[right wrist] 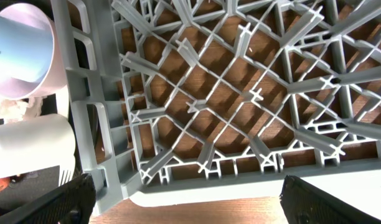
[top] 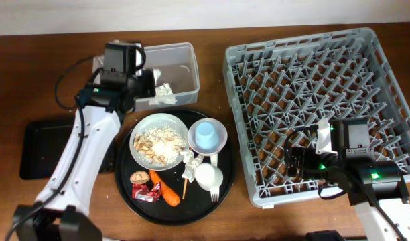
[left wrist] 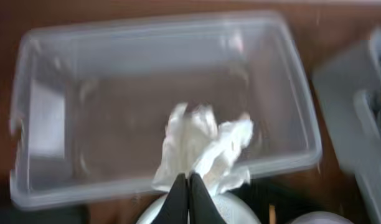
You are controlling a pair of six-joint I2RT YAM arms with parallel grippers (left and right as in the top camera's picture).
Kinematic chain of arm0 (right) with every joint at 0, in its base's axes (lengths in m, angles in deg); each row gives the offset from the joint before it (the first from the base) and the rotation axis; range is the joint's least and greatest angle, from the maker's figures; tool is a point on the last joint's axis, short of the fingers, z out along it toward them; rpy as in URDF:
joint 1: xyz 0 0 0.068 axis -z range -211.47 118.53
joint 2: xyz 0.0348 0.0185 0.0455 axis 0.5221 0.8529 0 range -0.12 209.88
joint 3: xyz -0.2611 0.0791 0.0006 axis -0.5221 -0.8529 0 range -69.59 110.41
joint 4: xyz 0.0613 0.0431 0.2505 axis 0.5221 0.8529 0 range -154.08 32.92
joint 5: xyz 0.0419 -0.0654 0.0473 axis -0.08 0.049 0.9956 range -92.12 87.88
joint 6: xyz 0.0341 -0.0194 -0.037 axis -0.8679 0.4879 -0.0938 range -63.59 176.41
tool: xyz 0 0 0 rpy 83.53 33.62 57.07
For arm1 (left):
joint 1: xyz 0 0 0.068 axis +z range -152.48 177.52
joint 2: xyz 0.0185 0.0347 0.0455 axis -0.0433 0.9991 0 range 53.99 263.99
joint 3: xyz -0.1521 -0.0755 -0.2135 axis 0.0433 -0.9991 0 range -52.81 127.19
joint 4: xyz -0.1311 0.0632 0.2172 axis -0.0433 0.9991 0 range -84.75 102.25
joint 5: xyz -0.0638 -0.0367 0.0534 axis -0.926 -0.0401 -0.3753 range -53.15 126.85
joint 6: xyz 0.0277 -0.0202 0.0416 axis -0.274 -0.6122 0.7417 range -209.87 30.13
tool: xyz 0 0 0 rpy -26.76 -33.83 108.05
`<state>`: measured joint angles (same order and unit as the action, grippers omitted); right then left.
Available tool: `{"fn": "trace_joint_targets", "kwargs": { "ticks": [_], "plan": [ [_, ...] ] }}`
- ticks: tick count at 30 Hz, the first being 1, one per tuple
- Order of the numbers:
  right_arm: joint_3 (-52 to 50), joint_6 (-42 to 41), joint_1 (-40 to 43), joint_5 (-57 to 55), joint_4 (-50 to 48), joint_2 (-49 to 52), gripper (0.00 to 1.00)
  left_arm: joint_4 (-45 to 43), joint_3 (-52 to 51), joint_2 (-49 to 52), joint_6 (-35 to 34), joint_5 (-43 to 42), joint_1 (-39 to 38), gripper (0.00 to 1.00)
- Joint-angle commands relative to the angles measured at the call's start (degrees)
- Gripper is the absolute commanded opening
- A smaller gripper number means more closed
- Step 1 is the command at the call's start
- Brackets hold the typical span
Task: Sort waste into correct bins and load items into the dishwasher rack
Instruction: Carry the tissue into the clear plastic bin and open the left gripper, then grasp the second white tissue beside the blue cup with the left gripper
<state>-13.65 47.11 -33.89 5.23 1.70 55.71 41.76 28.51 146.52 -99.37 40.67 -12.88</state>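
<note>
My left gripper [left wrist: 188,186] is shut and empty, and a crumpled white paper scrap [left wrist: 203,149] lies over the near rim of the clear plastic tub [left wrist: 290,93]; in the overhead view the scrap [top: 165,93] hangs at the tub's [top: 185,50] front edge. My right gripper [right wrist: 184,199] is open and empty over the near left corner of the grey dishwasher rack [right wrist: 240,93], seen from above as [top: 339,40]. The flat black tray [top: 44,144] lies at left. The bowl of crumbs [top: 159,140], blue cup [top: 206,134], white cup [top: 208,176], fork [top: 214,194], carrot [top: 167,193], red wrapper [top: 146,192] and brown lump [top: 139,177] sit on the round tray.
The large round black tray [top: 225,164] sits between the arms, near the rack's left wall. Another white scrap [top: 189,164] and a thin chopstick [top: 185,187] lie on it. The left arm reaches over the tray's left side.
</note>
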Motion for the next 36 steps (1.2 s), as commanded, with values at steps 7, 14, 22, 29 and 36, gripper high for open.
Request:
{"fn": "trace_joint_targets", "kwargs": {
  "ticks": [7,14,22,29,36],
  "plan": [
    [0.74,-0.63,-0.09,-0.74,0.0,-0.33,0.98,-5.01,0.68,10.62,0.11,1.07,2.32,0.81],
    [0.74,-0.63,-0.09,-0.74,-0.42,-0.33,0.98,27.3,-0.17,4.9,-0.11,-23.56,-0.39,0.95],
    [0.74,-0.63,-0.09,-0.74,-0.44,-0.33,0.98,17.07,-16.48,4.92,-0.15,-23.54,-9.62,0.94],
    [0.74,-0.63,-0.09,-0.74,-0.42,-0.33,0.98,6.75,-22.6,4.96,-2.91,-19.5,-13.25,0.71],
    [0.74,-0.63,-0.09,-0.74,-0.39,-0.33,0.98,3.19,-22.64,5.01,-4.85,-15.34,-16.28,0.51]
  ]
}}
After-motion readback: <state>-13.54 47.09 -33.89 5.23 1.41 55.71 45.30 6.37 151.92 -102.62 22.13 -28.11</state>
